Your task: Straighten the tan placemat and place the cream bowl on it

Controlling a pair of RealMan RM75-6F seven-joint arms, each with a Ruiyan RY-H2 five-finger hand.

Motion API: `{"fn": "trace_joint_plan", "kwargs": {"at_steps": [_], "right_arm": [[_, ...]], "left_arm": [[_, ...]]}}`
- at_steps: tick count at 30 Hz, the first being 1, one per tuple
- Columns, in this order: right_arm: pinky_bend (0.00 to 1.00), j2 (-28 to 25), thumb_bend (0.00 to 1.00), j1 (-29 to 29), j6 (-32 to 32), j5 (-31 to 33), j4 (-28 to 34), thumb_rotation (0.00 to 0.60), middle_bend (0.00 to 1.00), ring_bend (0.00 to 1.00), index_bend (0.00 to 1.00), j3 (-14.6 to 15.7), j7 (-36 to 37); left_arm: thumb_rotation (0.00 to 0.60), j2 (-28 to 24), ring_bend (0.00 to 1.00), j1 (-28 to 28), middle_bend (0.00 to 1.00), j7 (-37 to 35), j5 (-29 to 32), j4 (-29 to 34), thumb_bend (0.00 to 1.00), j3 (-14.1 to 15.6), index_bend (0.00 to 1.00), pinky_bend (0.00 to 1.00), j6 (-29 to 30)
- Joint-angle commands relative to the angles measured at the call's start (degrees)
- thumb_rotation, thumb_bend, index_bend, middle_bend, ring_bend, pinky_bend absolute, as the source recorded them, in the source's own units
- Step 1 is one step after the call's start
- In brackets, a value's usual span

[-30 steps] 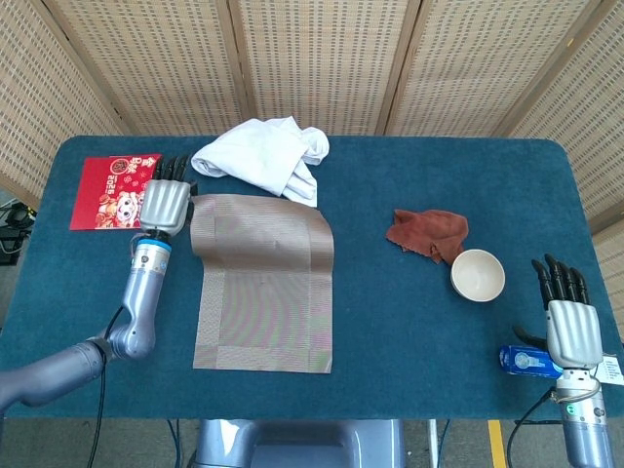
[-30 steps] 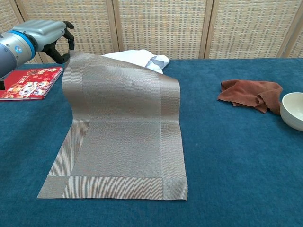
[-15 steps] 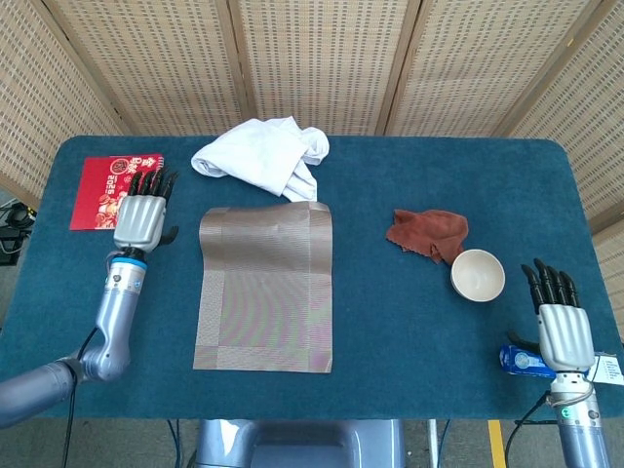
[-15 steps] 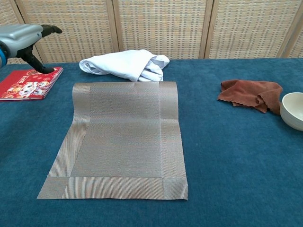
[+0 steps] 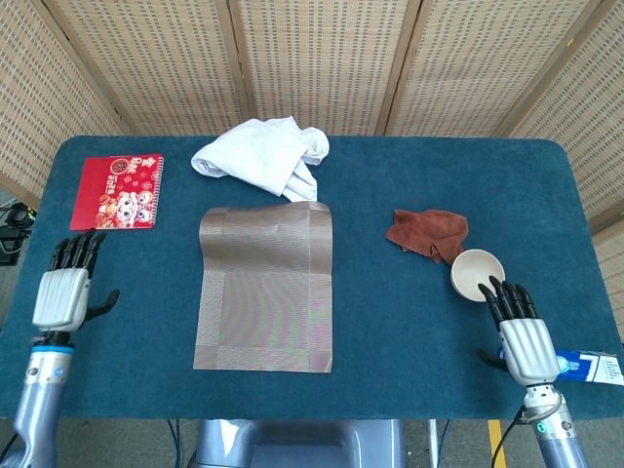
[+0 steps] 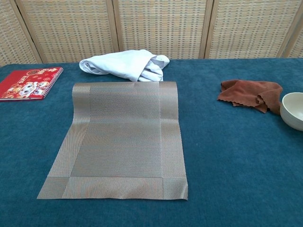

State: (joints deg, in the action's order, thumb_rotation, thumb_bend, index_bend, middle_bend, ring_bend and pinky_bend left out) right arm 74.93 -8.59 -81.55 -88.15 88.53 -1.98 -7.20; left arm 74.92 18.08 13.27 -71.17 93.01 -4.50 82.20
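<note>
Tan placemat still curled at far end, cream bowl apart

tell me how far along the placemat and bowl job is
Done: the tan woven placemat lies spread on the blue table, but its far end still curls up. In hand: nothing; the right hand hovers open just beside the cream round bowl, the left hand empty. Left: flattening the far end, gripping the bowl and setting it on the placemat.
</note>
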Motion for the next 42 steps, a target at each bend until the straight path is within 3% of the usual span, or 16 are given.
{"fn": "trace_joint_plan", "kwargs": {"at_steps": [1, 6, 12, 23, 42], "right_arm": [[0.05, 0.30, 0.22, -0.25, 0.52, -1.31, 0.52, 0.600, 0.00, 0.00, 0.07, 1.02, 0.26], [0.05, 1.97, 0.22, -1.71, 2.97, -3.41, 0.86, 0.600, 0.00, 0.00, 0.09, 2.36, 0.70], [0.05, 7.30, 0.22, -4.74, 7.92, -5.36, 2.59, 0.600, 0.00, 0.00, 0.12, 3.38, -2.26], [0.06, 20.16, 0.22, -10.12, 14.69, -3.32, -1.81, 0.600, 0.00, 0.00, 0.16, 0.97, -1.26], [0.06, 31.42, 0.23, -13.41, 18.73, 1.20, -9.30, 0.600, 0.00, 0.00, 0.24, -0.15, 1.19]], "left_arm": [[0.600, -1.79, 0.00, -4.33, 0.00, -1.87, -3.76, -0.01, 0.28, 3.18, 0.00, 0.00, 5.16], [0.600, -3.03, 0.00, -7.20, 0.00, -3.41, -6.65, 0.28, 0.28, 4.18, 0.00, 0.00, 8.56], [0.600, -3.06, 0.00, -8.25, 0.00, -5.76, -7.23, -0.39, 0.28, 2.78, 0.00, 0.00, 9.24], [0.600, -3.53, 0.00, -9.12, 0.00, -6.97, -7.56, -0.84, 0.28, 1.30, 0.00, 0.00, 8.02], [0.600, -3.35, 0.00, -9.41, 0.00, -8.88, -5.82, -2.76, 0.28, -1.08, 0.00, 0.00, 4.95]]}}
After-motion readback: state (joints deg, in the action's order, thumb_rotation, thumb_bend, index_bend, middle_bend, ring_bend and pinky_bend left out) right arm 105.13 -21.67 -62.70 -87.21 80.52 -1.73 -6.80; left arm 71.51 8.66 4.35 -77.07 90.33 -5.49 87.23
